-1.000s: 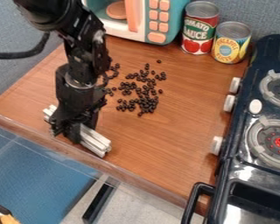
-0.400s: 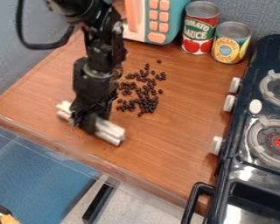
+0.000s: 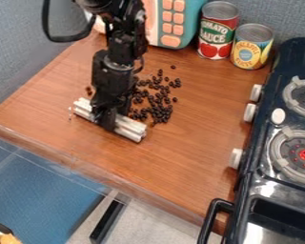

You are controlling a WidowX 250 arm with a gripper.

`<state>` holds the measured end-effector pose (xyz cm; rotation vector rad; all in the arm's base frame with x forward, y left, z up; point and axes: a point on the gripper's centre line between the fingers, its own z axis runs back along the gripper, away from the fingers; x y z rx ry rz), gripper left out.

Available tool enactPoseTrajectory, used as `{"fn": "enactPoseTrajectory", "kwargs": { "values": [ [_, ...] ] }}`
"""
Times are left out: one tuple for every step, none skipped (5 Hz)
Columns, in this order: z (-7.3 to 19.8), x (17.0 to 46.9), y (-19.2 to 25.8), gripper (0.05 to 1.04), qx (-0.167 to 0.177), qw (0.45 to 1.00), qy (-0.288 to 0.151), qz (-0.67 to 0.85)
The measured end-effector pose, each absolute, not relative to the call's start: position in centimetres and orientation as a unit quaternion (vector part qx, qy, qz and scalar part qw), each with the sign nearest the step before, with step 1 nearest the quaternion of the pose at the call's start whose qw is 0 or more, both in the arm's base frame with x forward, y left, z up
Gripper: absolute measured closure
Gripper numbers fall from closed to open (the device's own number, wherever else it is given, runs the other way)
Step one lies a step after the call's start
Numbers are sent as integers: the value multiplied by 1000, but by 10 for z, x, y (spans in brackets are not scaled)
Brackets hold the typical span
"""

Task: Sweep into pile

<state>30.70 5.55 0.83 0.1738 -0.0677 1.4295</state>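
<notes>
So the claw [image 3: 108, 123] has its fingers pinched on a white ridged bar [image 3: 131, 128] — both ends poke out past it. The bar's right end is just beside the dark beads [image 3: 160, 104], which are loosely scattered mid-counter [image 3: 187, 150], with a couple off to the left of the arm. Label-wise, the red can [image 3: 218, 31] has printed lettering over tomatoes — the yellow-and-blue labelled can [image 3: 252, 47] beside it has print too.
</notes>
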Motion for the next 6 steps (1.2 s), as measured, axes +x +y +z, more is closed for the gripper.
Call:
{"fn": "enactPoseTrajectory", "kwargs": {
  "values": [
    [7,311,56,699,86,750,-33,655],
    [6,318,56,700,93,746,-33,659],
    [7,335,56,704,83,743,-45,663],
    [8,344,55,704,74,739,-50,668],
    [8,353,51,704,70,738,-52,669],
    [8,359,50,704,68,737,-52,671]
  ]
}}
